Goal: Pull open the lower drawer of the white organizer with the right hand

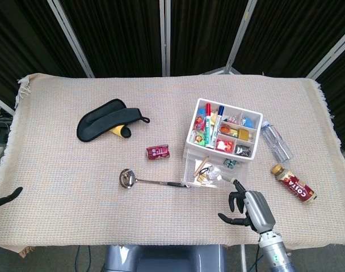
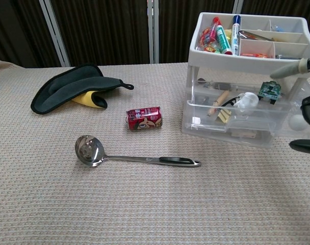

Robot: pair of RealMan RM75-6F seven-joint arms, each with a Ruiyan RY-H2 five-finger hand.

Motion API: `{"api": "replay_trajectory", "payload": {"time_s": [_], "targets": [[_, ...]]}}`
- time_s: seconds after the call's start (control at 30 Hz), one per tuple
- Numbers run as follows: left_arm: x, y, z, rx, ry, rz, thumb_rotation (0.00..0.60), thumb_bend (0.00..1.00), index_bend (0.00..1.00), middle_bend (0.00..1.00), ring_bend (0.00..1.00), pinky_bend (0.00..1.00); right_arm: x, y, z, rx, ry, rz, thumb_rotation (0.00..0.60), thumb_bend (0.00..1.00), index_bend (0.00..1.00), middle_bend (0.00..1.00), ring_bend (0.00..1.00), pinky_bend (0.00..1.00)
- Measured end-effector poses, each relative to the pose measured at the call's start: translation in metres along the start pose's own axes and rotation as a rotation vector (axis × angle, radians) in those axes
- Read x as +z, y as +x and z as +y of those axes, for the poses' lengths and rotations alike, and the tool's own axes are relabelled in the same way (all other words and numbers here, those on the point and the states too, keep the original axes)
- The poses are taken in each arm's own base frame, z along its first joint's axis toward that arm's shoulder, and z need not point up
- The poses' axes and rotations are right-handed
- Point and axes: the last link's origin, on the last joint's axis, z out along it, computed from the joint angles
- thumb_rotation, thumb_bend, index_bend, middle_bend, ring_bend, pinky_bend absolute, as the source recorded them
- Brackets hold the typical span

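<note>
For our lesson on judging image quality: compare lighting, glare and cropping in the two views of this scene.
Head view: even, soft light, faint shadows, black backdrop; the right hand shows whole. Chest view: sharp too, with small glints on the ladle and the organizer's clear drawer fronts; the right hand is cut off by the right edge.

white organizer (image 1: 218, 136), red can (image 1: 158, 151), beige tablecloth (image 1: 76, 181)

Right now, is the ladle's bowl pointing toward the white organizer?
No: in the head view the ladle lies with its bowl on the far side and its black handle end beside the white organizer.
</note>
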Motion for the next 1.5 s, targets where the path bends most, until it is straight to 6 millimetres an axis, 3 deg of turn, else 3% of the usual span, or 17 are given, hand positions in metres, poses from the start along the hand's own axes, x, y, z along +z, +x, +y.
{"api": "replay_trajectory", "payload": {"time_s": [0.3,0.57,0.93,1.5], "targets": [[0.0,0.002,-0.001,-0.006,0.004,0.006,0.6,0.11,0.0,0.0,0.0,0.0,0.014,0.026,-0.027,-0.187,0.052,0.106,0.6,0.0,0.28,0.99,1.0,0.75],[0.0,0.002,-0.001,-0.006,0.005,0.004,0.6,0.12,0.0,0.0,0.0,0.0,0.049,0.038,-0.037,-0.386,0.002,0.108,0.6,0.0,0.35,1.0,1.0,0.77],[0.001,0.004,-0.005,-0.02,0.018,0.006,0.6,0.12,0.0,0.0,0.0,0.0,0.082,0.021,-0.035,-0.496,-0.024,0.02,0.6,0.0,0.48,1.0,1.0,0.77],[0.003,0.003,-0.006,-0.028,0.019,-0.005,0.6,0.12,0.0,0.0,0.0,0.0,0.11,0.0,-0.025,-0.513,-0.053,-0.008,0.6,0.05,0.49,1.0,1.0,0.77]]}}
